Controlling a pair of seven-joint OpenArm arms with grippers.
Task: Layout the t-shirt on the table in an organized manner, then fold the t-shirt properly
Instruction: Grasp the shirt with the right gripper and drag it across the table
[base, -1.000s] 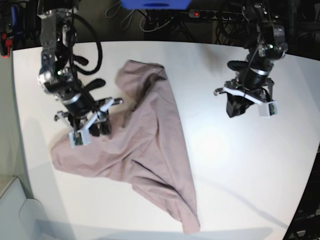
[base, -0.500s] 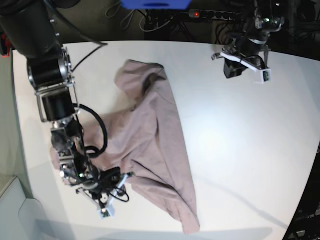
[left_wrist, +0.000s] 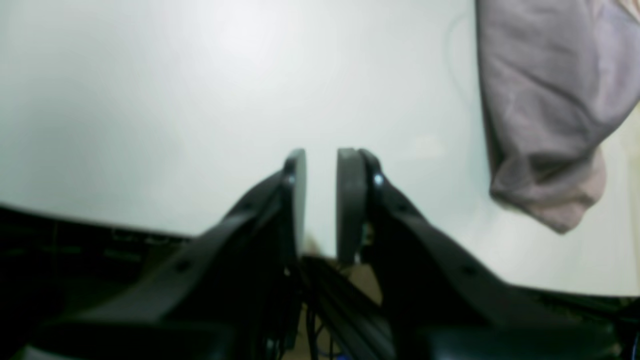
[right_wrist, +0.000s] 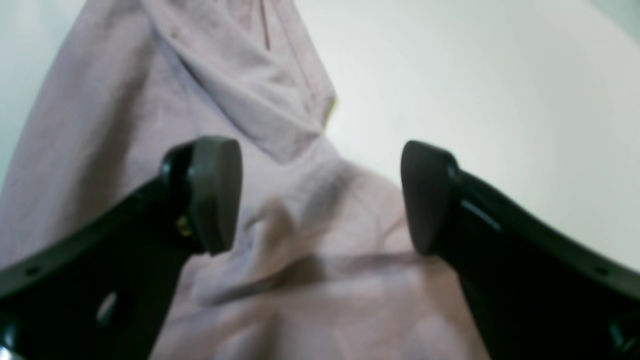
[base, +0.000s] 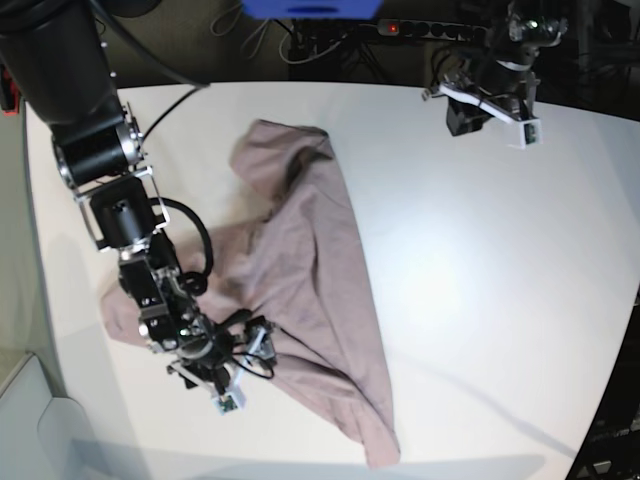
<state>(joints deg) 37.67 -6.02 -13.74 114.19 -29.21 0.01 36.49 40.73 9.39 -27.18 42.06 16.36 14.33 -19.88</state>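
The dusty-pink t-shirt (base: 310, 260) lies crumpled on the white table (base: 480, 280), running from the far left toward the near middle. My right gripper (base: 240, 365) hovers over the shirt's near-left part. In the right wrist view this right gripper (right_wrist: 320, 195) stands wide open above folded pink t-shirt (right_wrist: 280, 100) cloth, gripping nothing. My left gripper (base: 485, 120) hangs at the table's far right edge, well away from the shirt. In the left wrist view the left gripper (left_wrist: 321, 165) is nearly shut, a thin gap with nothing in it, and a t-shirt (left_wrist: 545, 100) corner shows at upper right.
Behind the table's far edge lie a power strip (base: 400, 28) with a red light, cables and a blue object (base: 310, 8). A pale grey surface (base: 30, 420) sits below the table's near-left corner. The table's right edge curves away near dark equipment.
My right arm swung from the shirt's upper left down to its near-left part, and its jaws spread wide. My left arm pulled back to the table's far edge.
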